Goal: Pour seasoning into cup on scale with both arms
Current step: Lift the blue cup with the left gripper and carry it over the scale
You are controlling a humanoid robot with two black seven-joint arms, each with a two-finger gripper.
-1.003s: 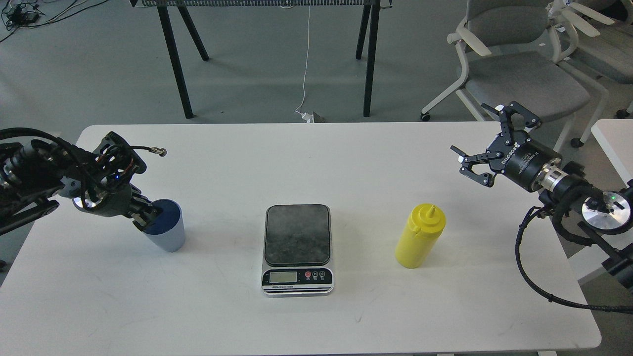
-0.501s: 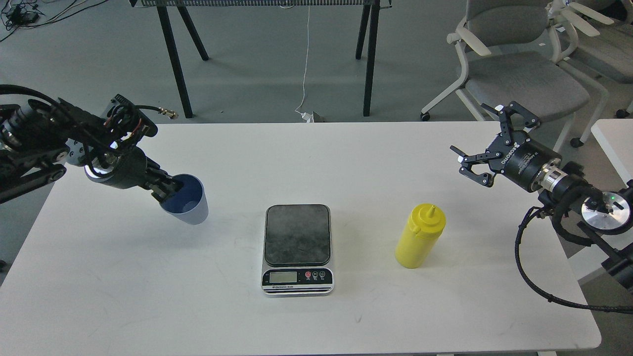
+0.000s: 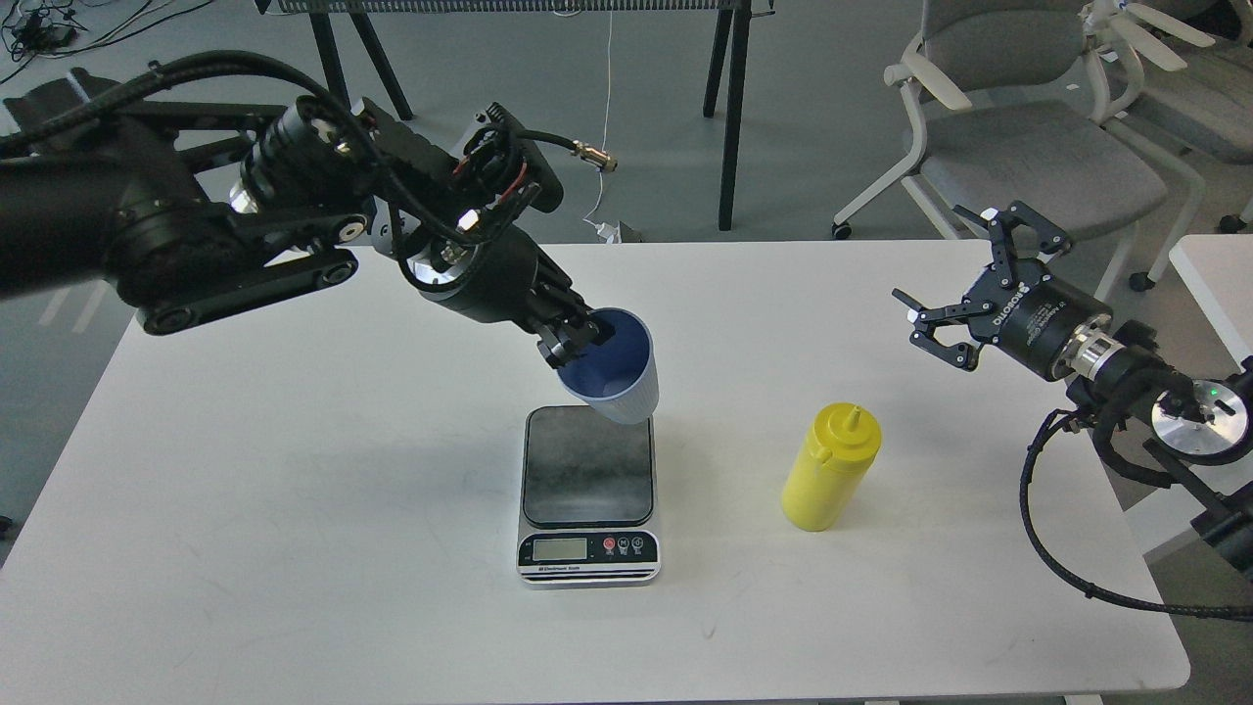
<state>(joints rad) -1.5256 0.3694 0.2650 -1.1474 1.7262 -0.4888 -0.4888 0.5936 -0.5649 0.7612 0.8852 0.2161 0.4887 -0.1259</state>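
Head view: left gripper [image 3: 576, 338], clamped on the cup [image 3: 612, 367] rim, has carried it from the desk's [image 3: 294, 509] nine o'clock side to above the scale's [image 3: 587, 494] twelve o'clock edge, placement pending; right gripper [image 3: 964, 284], fingers apart, idles beyond the seasoning [image 3: 830, 468] at three o'clock.

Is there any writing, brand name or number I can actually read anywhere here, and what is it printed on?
"ROBOTIQ": white letters on the black body of the right gripper, seen turned sideways.
A second, smaller line of print beside it: too small to read.
Small dark print under the display of the scale: too blurred to read.
The scale's display: no digits can be made out.
Symbols on the scale's round buttons: too small to tell.
The yellow seasoning and the cup: no writing visible.
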